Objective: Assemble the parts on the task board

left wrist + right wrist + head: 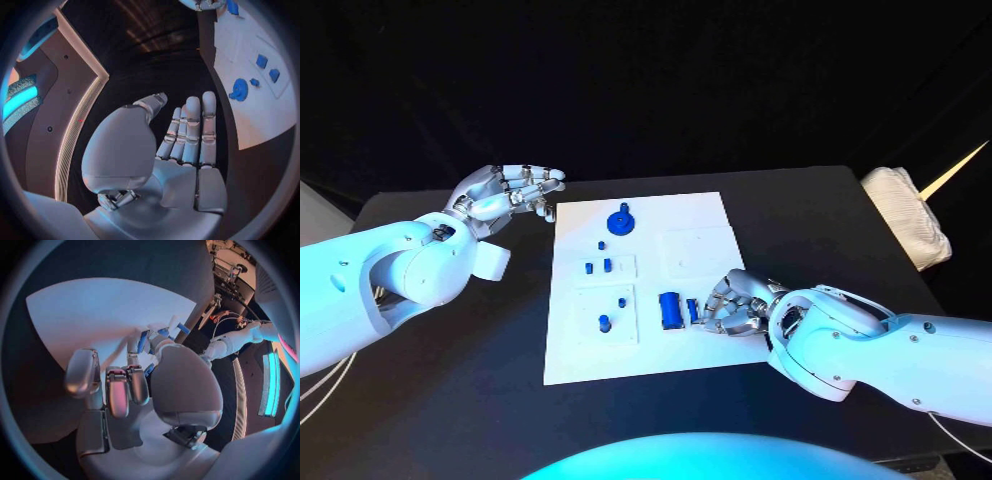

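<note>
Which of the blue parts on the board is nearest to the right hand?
The long blue part beside the right hand, at its fingertips; the other blue pieces lie farther toward the board's middle and far end.

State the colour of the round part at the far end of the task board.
Blue; the round part shows best in the head view.

The scene is dim, with a black backdrop swallowing the room beyond the counter point(473, 400). Cool blue-white light falls from above, brightest on the task board point(646, 300) and the white arms, which glare slightly. A soft shadow lies under the right hand point(733, 305) on the board. Both wrist views are fisheye circles in dark frames: straight edges bend, and the rims blur. Glowing cyan strips shine at their sides.
</note>
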